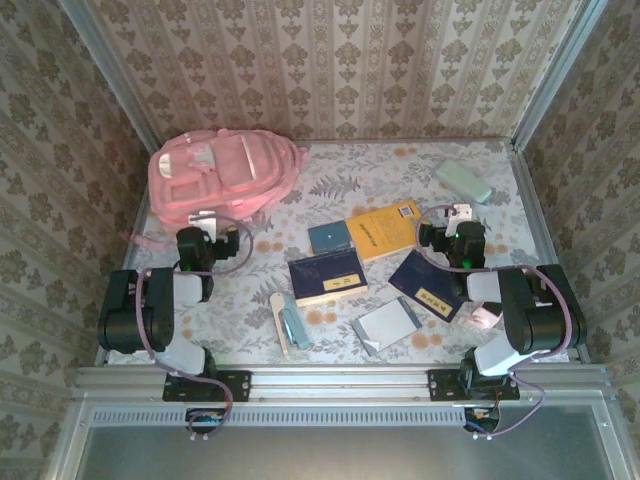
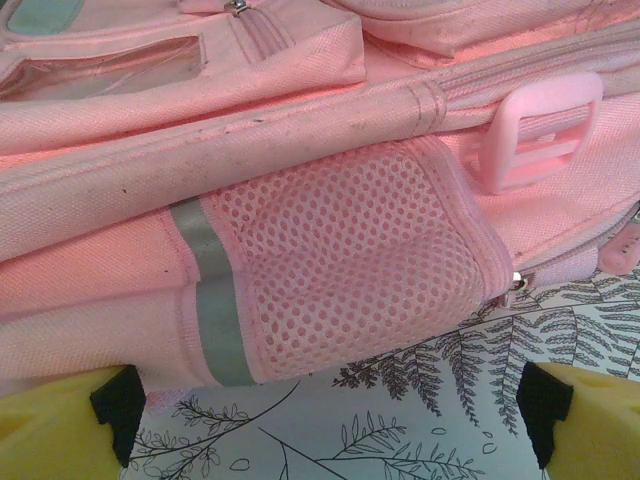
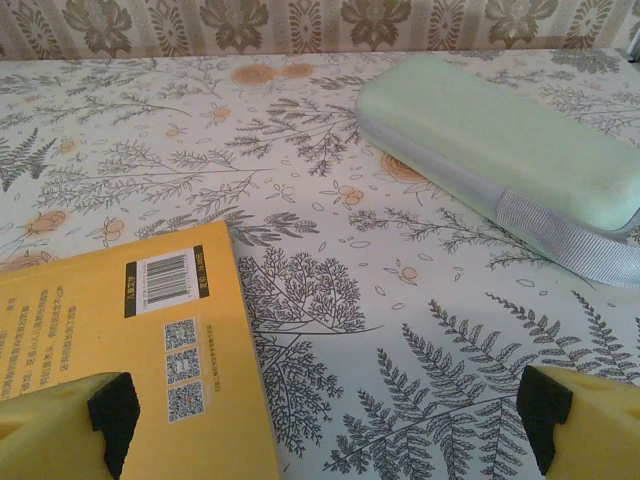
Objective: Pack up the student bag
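The student bag [image 1: 225, 178], a large pink backpack, lies flat at the back left of the table. My left gripper [image 1: 210, 228] hovers just in front of its near edge. In the left wrist view the bag's mesh side pocket [image 2: 340, 260] is right ahead of the open left gripper [image 2: 330, 410], and only bare tablecloth lies between the yellow fingers [image 2: 60, 425]. My right gripper [image 1: 455, 225] hangs open over the cloth at the right. It [image 3: 325, 415] holds nothing, and its left finger is above a corner of a yellow book [image 3: 110, 340].
The yellow book [image 1: 385, 228], a small teal book [image 1: 330, 236], two dark blue books [image 1: 327, 276] [image 1: 428, 285] and a grey pad [image 1: 387, 326] lie mid-table. A pale green case [image 1: 463, 180] [image 3: 500, 140] sits back right. A wooden stick with a blue item [image 1: 285, 322] lies near the front.
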`<state>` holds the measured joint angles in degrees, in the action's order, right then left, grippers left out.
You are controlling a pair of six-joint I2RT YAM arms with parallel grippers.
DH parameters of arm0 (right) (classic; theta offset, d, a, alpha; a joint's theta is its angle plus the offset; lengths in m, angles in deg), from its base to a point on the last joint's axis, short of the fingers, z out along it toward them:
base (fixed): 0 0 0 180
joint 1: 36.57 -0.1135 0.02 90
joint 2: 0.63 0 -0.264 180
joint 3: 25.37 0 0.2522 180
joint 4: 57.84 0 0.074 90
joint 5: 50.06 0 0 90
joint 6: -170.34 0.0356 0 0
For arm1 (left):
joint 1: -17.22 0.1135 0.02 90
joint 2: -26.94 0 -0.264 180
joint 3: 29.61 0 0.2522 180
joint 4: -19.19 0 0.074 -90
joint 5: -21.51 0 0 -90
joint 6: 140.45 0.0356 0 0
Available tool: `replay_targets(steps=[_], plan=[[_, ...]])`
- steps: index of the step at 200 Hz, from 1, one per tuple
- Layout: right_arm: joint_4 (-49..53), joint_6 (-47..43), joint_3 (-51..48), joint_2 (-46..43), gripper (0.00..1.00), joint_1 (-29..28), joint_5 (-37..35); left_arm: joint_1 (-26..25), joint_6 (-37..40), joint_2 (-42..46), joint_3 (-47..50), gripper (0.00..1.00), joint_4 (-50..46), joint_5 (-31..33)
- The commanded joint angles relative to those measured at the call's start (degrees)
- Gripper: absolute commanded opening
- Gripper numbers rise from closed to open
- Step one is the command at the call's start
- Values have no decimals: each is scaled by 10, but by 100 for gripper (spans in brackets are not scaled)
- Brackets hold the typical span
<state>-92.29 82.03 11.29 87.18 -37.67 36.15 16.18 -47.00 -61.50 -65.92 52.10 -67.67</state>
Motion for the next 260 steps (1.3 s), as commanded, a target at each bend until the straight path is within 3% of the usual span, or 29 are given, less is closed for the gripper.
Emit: replay_targets(steps=[1,184,214,234,260], plan=[[4,-4,11,-3,100,4,17,0,-3,5,-9,100,17,-5],[-6,-4,4,-5,100,4,20,1,-7,11,-6,100,18,1],[-23,-13,-28,-59,100,-5,13,-5,-25,86,13,100,-11,77],[156,-33,25,-172,100,-59,-47,-37,-19,180,16,100,-67,149],[208,-63,57,-283,100,-159,-86,-78,-39,308,-20,100,-164,176]])
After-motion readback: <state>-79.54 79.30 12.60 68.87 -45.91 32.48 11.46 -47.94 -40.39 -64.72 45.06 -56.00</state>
